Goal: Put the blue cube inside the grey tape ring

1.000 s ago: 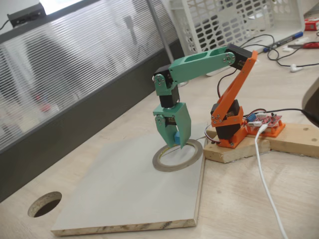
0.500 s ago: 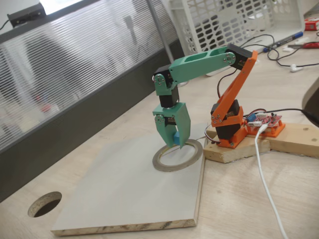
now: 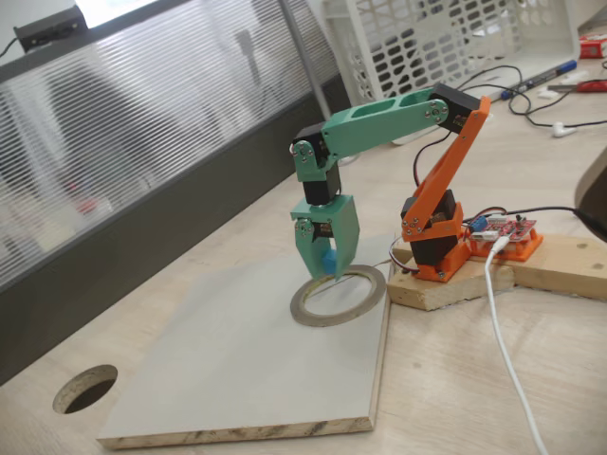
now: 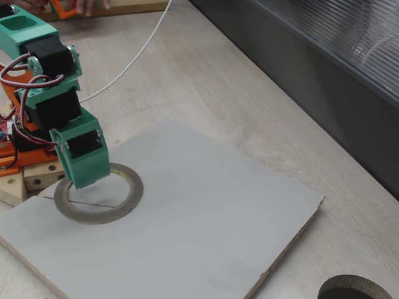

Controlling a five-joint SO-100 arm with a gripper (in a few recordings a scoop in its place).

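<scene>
The green end effector (image 3: 326, 272) hangs with its tips pointing down over the grey tape ring (image 3: 338, 296). Its jaws stand nearly closed, with the blue cube (image 3: 327, 261) between them, being released as they open. Only a narrow strip of the cube's blue face shows in the gap between the two green jaw plates. The cube is above the ring's rear-left rim as that fixed view shows it.

In the other fixed view, the end effector (image 4: 84, 180) is seen from its broad green side. There its lower edge overlaps the far-left part of the grey tape ring (image 4: 98, 193). Whether the jaw tips touch the ring cannot be told from either view.

The ring lies flat on a pale grey board (image 3: 237, 360), near the board's corner closest to the arm's orange base (image 3: 432, 237). The base is mounted on a wooden block (image 3: 531, 265), just beside the board. The board rests on the light wooden counter (image 3: 474, 379). A round hole (image 3: 85, 389) is cut through the counter near the board's far corner, well apart from the ring. A white cable (image 3: 503, 322) runs across the counter from the base area.
</scene>
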